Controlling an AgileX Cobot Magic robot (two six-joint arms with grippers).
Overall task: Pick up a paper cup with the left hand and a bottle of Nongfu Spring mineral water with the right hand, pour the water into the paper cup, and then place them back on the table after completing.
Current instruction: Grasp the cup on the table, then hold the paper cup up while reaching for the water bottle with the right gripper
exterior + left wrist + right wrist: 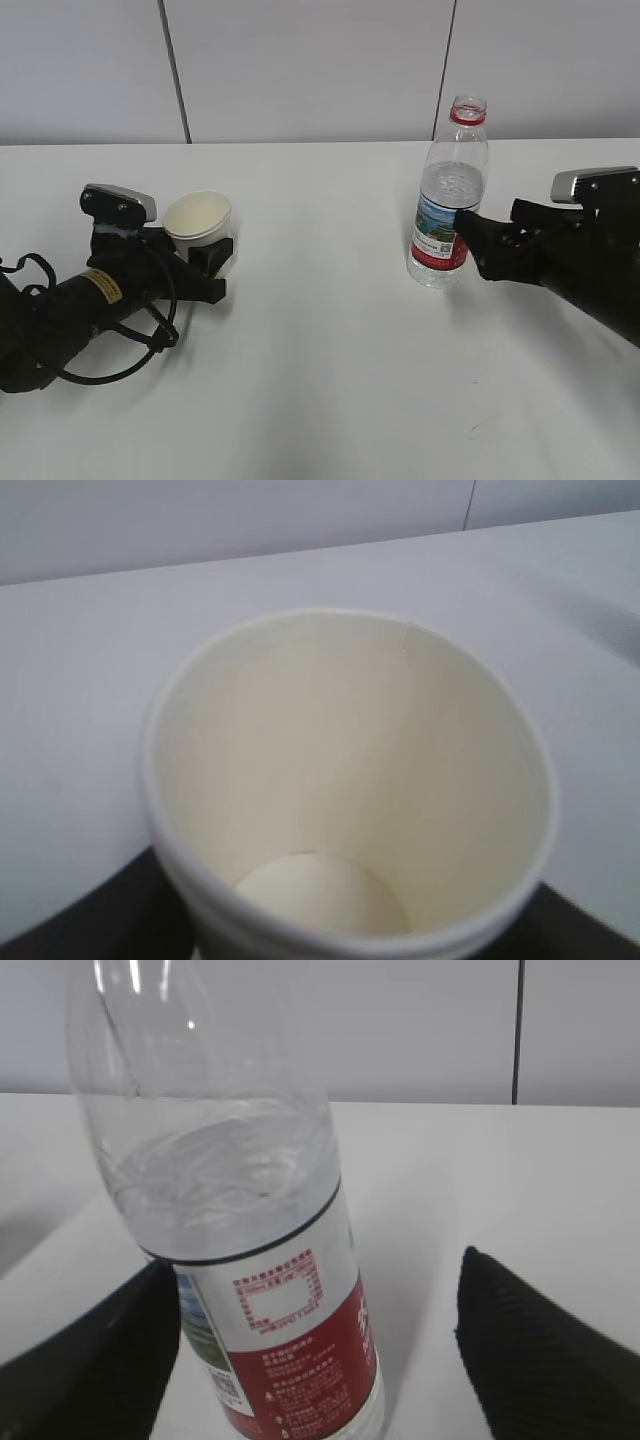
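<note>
Left hand [215,268] apparently grips paper cup [198,219]; fingertips hidden behind it.

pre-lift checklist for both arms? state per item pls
1. Paper cup between the left hand fingers: ok. Whether they press the cup: most likely yes.
2. Cup empty and dry inside in the left wrist view: ok.
3. Bottle upright on the table, cap off, neck open: ok for pouring.
4. Right hand fingers either side of the bottle label: ok, but a gap shows on one side, so not closed on it yet: not ok for lifting.
5. Water level reaches above the label, well below the neck: ok.
</note>
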